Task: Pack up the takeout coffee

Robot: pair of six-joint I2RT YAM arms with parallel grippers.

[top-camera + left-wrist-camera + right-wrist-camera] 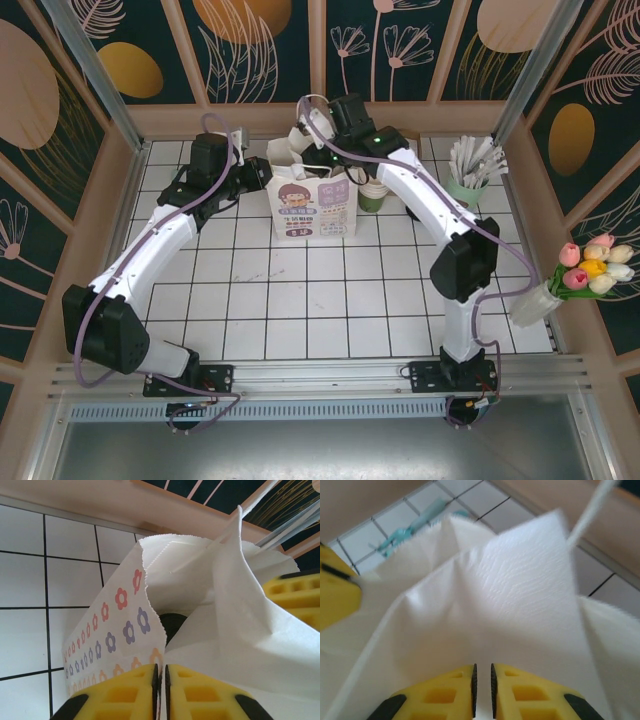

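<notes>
At the far middle of the white tiled tabletop [300,300], in the upper centre of the top view, a white paper bag [312,208] stands upright. A cartoon face is printed on its front and its mouth is pulled open. Both arms reach to its rim, the left from the left side and the right from above and behind.

In the left wrist view, the left gripper [160,680] has its yellow fingers [125,695] pressed together on the bag's serrated top edge, pinching the paper beside the flower-printed side wall. Just above those fingers, inside the opened mouth, a dark rounded shape appears to be the black lid of the takeout coffee [172,624]. It sits down in the bag between the paper walls. Too little of it shows to be sure, and its green body is hidden.

In the right wrist view, the right gripper [482,682] has its fingers [445,695] nearly touching, with a fold of the bag's white wall running down into the thin slit between them. The coffee itself is hidden behind the paper there.

In the top view, a stack of green cups [371,198] stands just right of the bag. Farther right is a green cup of wrapped white sticks [470,180], and a bunch of tulips [592,265] is at the right edge.
</notes>
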